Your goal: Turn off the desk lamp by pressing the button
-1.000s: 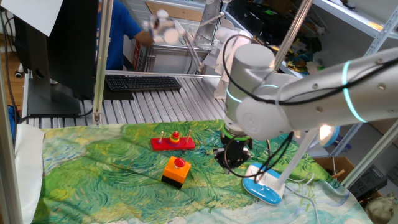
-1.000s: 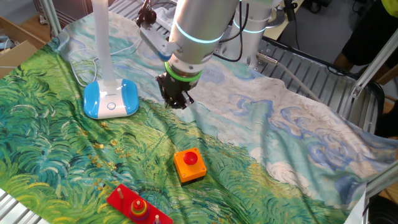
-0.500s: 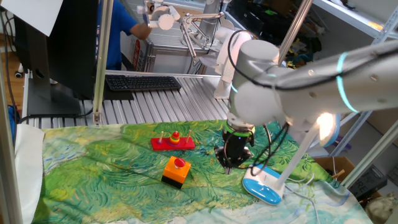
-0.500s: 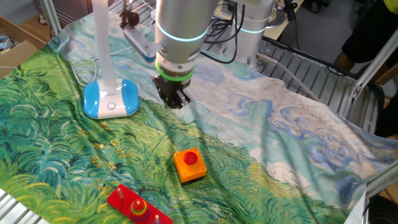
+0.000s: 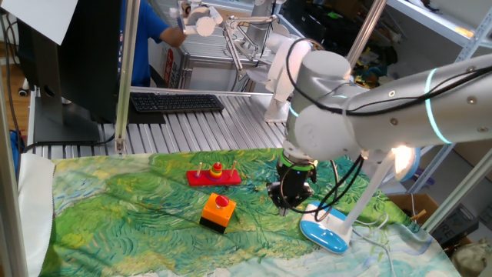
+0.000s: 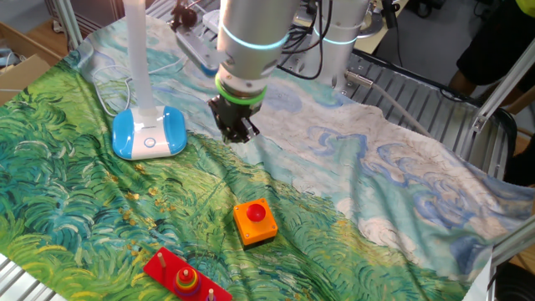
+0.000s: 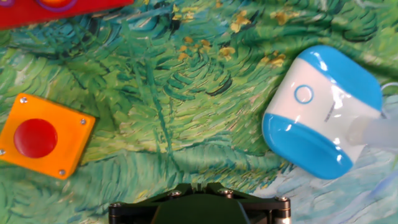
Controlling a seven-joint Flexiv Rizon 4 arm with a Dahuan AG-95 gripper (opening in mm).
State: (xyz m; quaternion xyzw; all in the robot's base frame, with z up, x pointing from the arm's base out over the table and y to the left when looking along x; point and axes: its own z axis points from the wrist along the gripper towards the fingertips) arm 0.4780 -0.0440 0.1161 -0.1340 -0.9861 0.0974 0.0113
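Note:
The desk lamp stands at the cloth's edge, with its blue-rimmed white oval base (image 5: 323, 235), slanted white stem (image 5: 367, 196) and glowing head (image 5: 401, 158). In the other fixed view the base (image 6: 149, 134) lies left of my gripper (image 6: 236, 134). In the hand view the base (image 7: 320, 118) is at the right, with the button (image 7: 303, 94) showing as a small ring on its white top. My gripper (image 5: 286, 201) hovers well above the cloth, about a hand's width from the base and apart from it. Its fingertips (image 7: 191, 185) meet at a thin seam and hold nothing.
An orange box with a red round button (image 5: 217, 210) sits on the green painted cloth (image 5: 131, 208), also seen in the hand view (image 7: 43, 140). A red ring-stacking toy (image 5: 213, 175) lies behind it. The lamp's cable (image 6: 109, 88) trails by the base.
The arm's upper body has swung a little but the gripper has kept its place beside the lamp base. The lamp head stays lit.

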